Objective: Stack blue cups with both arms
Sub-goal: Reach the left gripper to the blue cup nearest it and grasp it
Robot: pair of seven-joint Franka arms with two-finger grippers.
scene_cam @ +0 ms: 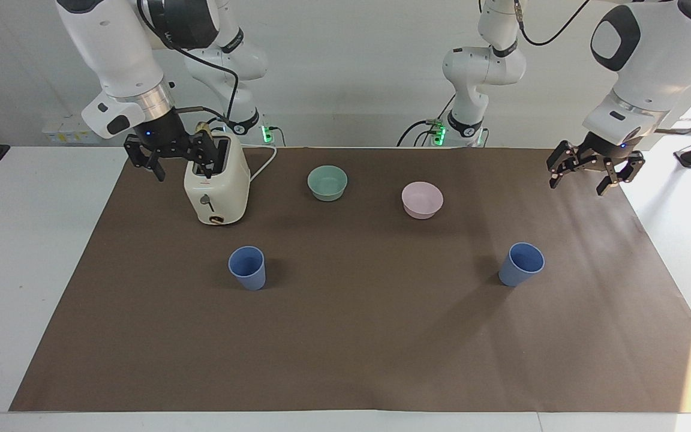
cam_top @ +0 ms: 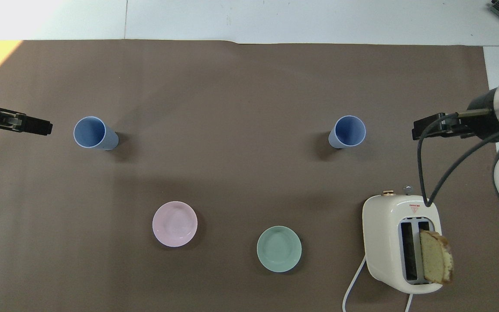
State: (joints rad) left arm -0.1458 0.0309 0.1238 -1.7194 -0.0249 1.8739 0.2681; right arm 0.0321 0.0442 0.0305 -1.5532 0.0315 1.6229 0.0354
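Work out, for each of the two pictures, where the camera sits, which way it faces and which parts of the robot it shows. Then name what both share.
Facing view: high across the table, looking at the robots; shows much of both arms, right gripper over the toaster, left gripper over the mat's edge.
Overhead view: above the robots' end, looking steeply down and forward; only the left gripper and right gripper show at the sides.
Shared: two blue cups, pink bowl, green bowl, toaster.

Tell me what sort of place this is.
Most likely a robotics lab bench staged as a mock kitchen. Two white robot arms stand at a table covered with brown paper, and the props are household ones: a toaster holding a bread slice, and plastic blue cups and bowls.
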